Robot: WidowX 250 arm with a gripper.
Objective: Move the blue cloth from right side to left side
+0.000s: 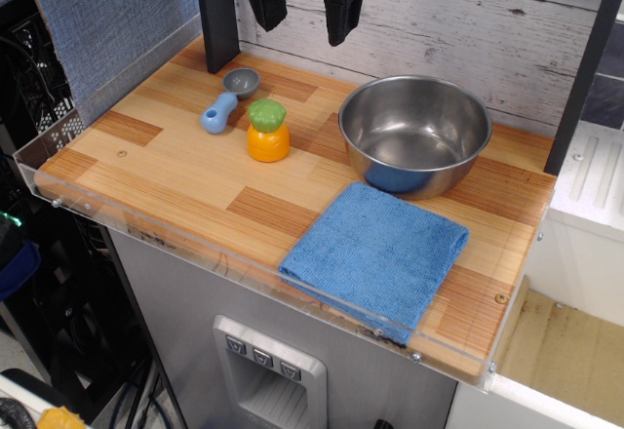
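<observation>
The cloth [375, 256] lies flat on the right front part of the table [175, 180]. It is folded into a rough square, bright blue and fuzzy. Its front corner reaches the clear plastic rim [244, 258] that runs along the table edge. Its far edge is just beside the bowl [414, 135], and it seems to touch the base of the bowl or nearly so; I cannot tell which.

The bowl is steel, upright and empty, and it stands behind the cloth on the right back part of the table.

To the left of the bowl stands a small toy [268, 130], orange below with a green top. It is upright and apart from the bowl. Just beside it, further left and back, lies a scoop [229, 97] with a grey cup and a blue handle; the handle points to the front left.

The left front part of the table is bare wood.

The gripper [304, 5] hangs above the back of the table, high over the scoop and the toy, well apart from the cloth. Its two black fingers [343, 10] point down with a clear gap between them, and they hold nothing.

Behind the table is a grey plank wall [468, 19], and at the left a blue-grey panel [107, 15].
</observation>
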